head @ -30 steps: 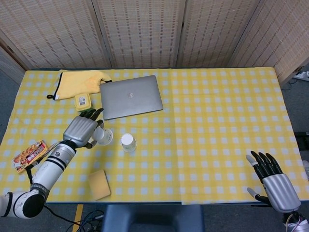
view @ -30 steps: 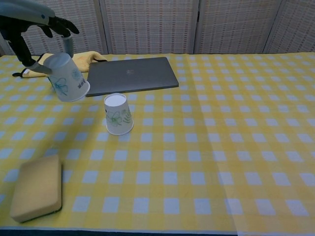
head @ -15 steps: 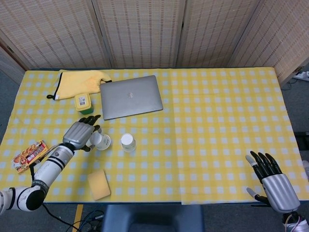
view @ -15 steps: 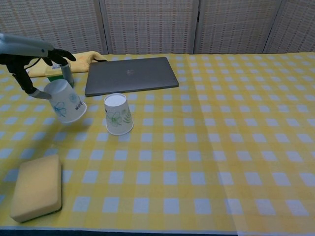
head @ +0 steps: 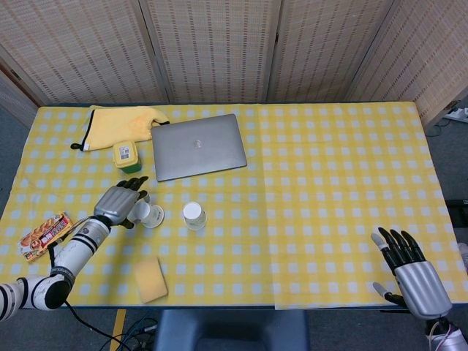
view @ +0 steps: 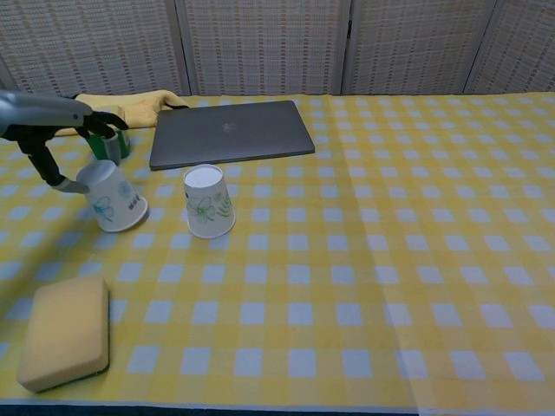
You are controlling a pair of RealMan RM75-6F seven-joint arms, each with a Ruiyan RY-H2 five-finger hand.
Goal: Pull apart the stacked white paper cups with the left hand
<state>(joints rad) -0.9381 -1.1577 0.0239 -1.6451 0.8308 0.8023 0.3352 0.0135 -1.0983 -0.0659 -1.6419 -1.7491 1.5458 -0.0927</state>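
Note:
One white paper cup with a green leaf print (view: 208, 201) stands upside down on the checked cloth, also seen from above as the cup (head: 194, 215). A second cup of the same kind (view: 114, 198) is tilted just to its left, its rim down near the cloth. My left hand (view: 54, 119) holds that tilted cup (head: 152, 214), thumb at its base and fingers over its top. In the head view the left hand (head: 120, 204) lies left of both cups. My right hand (head: 409, 273) hangs off the table's near right corner, fingers spread and holding nothing.
A grey closed laptop (view: 230, 132) lies behind the cups. A small green-and-yellow container (head: 126, 155) and a yellow cloth (head: 121, 121) sit at the back left. A yellow sponge (view: 65, 334) lies near the front edge, and a snack packet (head: 44, 235) at the far left.
My left hand has brought the tilted cup down from mid-air to just above the cloth and a little leftward. The upside-down cup and the right hand have stayed put.

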